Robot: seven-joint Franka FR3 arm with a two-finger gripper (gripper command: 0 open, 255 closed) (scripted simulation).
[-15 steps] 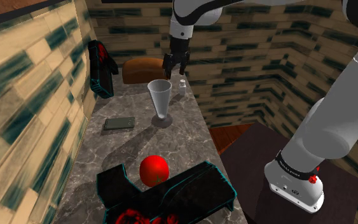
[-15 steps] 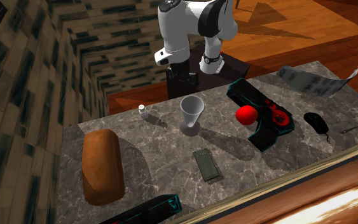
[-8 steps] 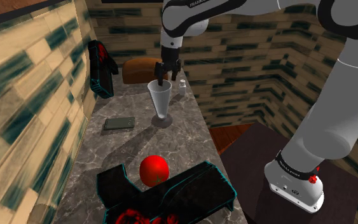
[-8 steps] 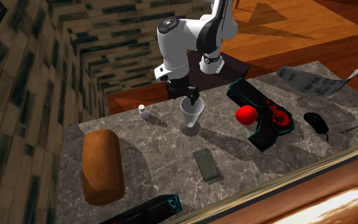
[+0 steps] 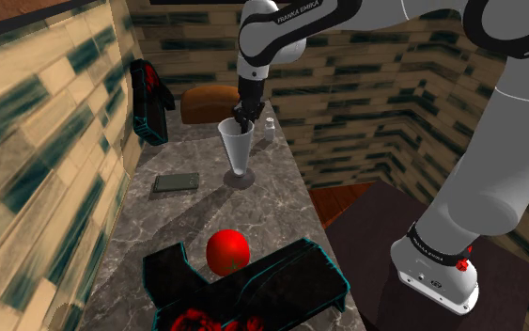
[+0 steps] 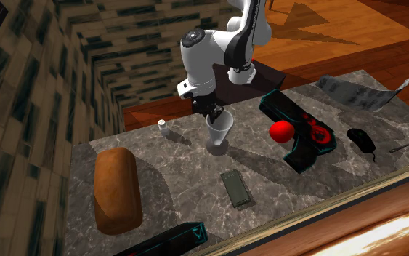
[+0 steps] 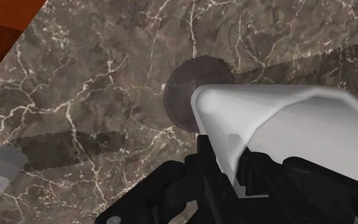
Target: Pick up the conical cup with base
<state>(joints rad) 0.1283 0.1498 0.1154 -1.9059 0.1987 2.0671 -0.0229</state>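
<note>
Tool [image 5: 242, 119] sits at the rim of the white cup [image 5: 238, 150].

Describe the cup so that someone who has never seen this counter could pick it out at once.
On the marble counter, look between the brown loaf and the red ball. The cup stands upright there, the gripper at its rim. Alone among its neighbours, it is a tall pale cone, wide mouth up, on a round foot.

Light is moderate and even. Jagged-edged shadows cross the dark veined marble table [image 7: 95, 76]; the tan brick wall [image 5: 37, 141] smears at the shoulder view's left.
</note>
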